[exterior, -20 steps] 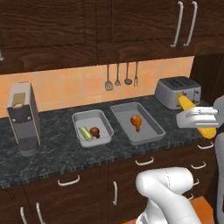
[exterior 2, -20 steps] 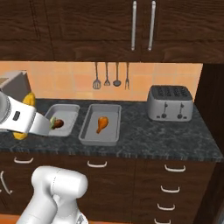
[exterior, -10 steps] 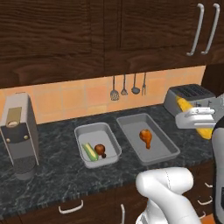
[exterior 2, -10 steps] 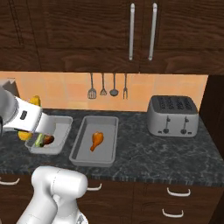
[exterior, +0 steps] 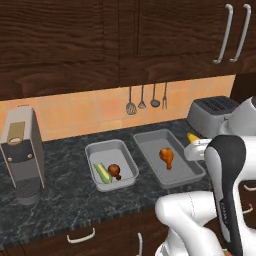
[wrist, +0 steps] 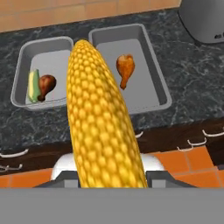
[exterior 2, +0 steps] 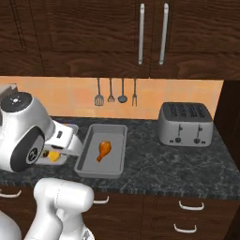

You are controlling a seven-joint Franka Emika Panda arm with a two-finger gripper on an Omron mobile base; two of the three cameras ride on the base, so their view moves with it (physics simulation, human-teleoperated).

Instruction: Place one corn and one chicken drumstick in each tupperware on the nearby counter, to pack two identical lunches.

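Gripper (wrist: 107, 181) is clamped on the plain yellow-orange corn (wrist: 99, 118); in the hand view the cob runs up the middle of the frame, from between the fingers toward the trays. In the left base view its yellow tip (exterior: 192, 138) pokes out behind the hand, just right of the longer tupperware (exterior: 192, 172).

2 tupperware trays sit side by side on the tabletop, long sides parallel, a narrow gap between them:
- shorter tupperware (exterior: 125, 155), left: husked corn (exterior: 102, 172) lying along its left side, 1 chicken drumstick (exterior: 115, 171) touching it on the right, meaty end toward the tray centre.
- Longer tray, right: second drumstick (exterior: 166, 156) alone near the middle, rounded end far, bone pointing near.

Toaster (exterior: 212, 116) stands at the far right of the tabletop, near the longer tray's far right corner. Coffee machine (exterior: 22, 152) is at the left end, well apart from the trays. 4 utensils (exterior: 147, 100) hang on the backsplash above the trays.
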